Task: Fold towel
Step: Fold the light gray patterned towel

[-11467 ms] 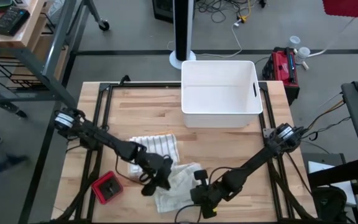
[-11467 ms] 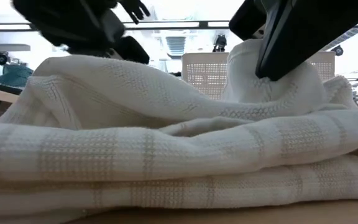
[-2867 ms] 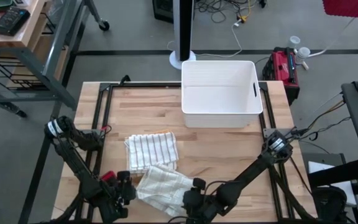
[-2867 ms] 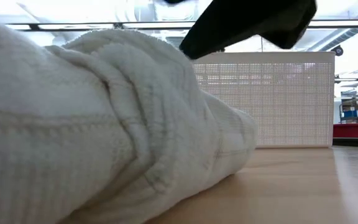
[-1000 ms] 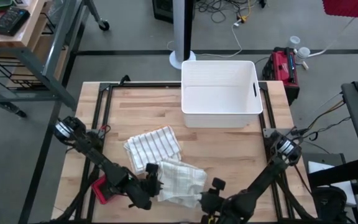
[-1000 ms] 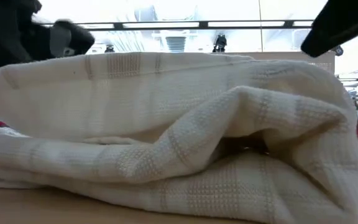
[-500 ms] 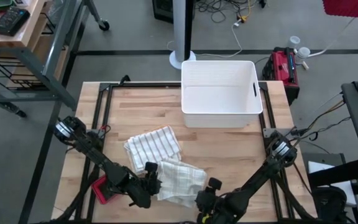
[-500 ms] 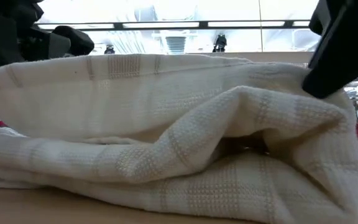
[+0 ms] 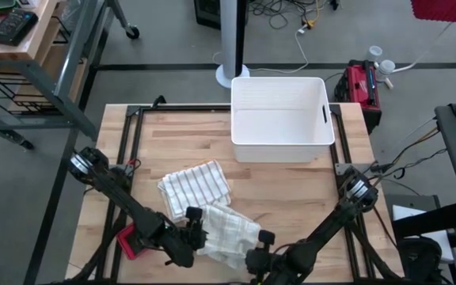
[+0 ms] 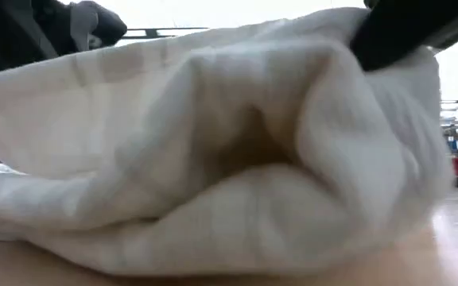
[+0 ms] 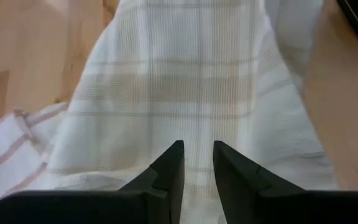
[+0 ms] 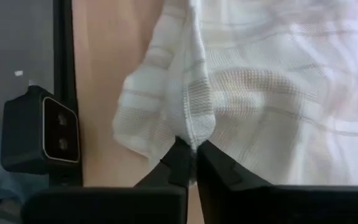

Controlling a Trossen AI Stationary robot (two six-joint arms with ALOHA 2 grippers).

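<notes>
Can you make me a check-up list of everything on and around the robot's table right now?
Surface: wooden table, bare boards around the cloths.
Job's things: checked towel bunched near the front edge; striped towel lying folded just behind it.
Clutter: white bin at the back, nothing seen inside; red object partly hidden under the left arm.
Grippers: left gripper part open over the checked towel's left side; right gripper shut on a ridge of its right edge.
Cables: loose cords on the floor behind the table.
Surroundings: red toolbox on the floor right of the bin; a wooden desk at far left.
</notes>
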